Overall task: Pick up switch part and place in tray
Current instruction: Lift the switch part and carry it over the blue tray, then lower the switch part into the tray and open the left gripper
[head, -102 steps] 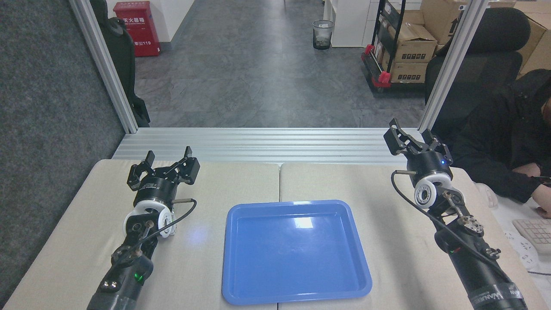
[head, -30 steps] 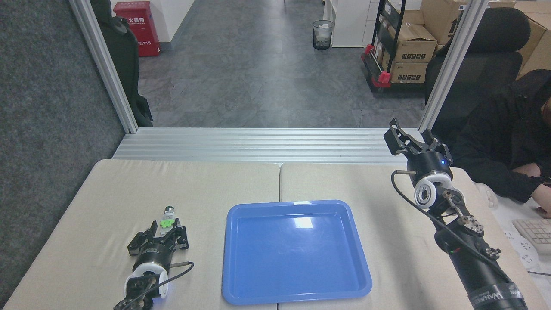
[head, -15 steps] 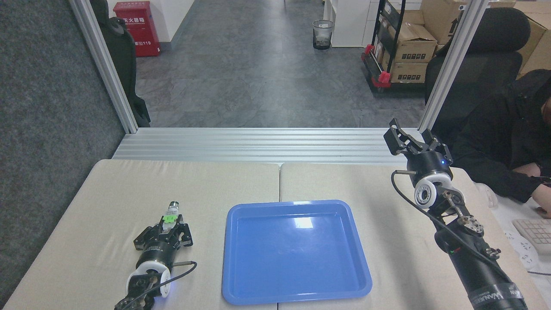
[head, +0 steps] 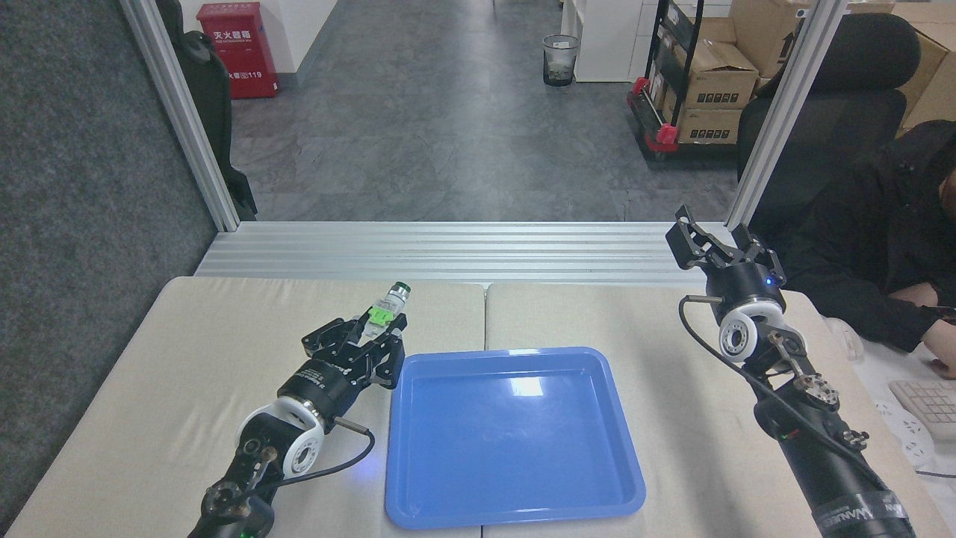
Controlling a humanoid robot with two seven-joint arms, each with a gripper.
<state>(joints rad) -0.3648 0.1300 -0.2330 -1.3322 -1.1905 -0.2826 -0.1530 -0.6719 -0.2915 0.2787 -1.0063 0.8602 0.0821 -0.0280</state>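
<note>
Your left gripper [head: 371,334] clamped the small green-clipped, silver-necked switch part [head: 385,307] beside the glossy blue plastic tray [head: 515,508]; your right gripper [head: 713,239] hung with jaws spread, empty.

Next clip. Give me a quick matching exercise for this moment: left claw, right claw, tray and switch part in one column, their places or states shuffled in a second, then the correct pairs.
Column 1
1. left claw
2. right claw
3. tray
4. switch part

Column 2
A. lies bare on the table, nothing in it
B. open and holding nothing, at the table's far right
C. gripped, its dark green cap pointing away from the robot
D. shut on a small part, by the tray's far left corner

Pairs: 1-D, 2-B, 3-A, 4-C
</note>
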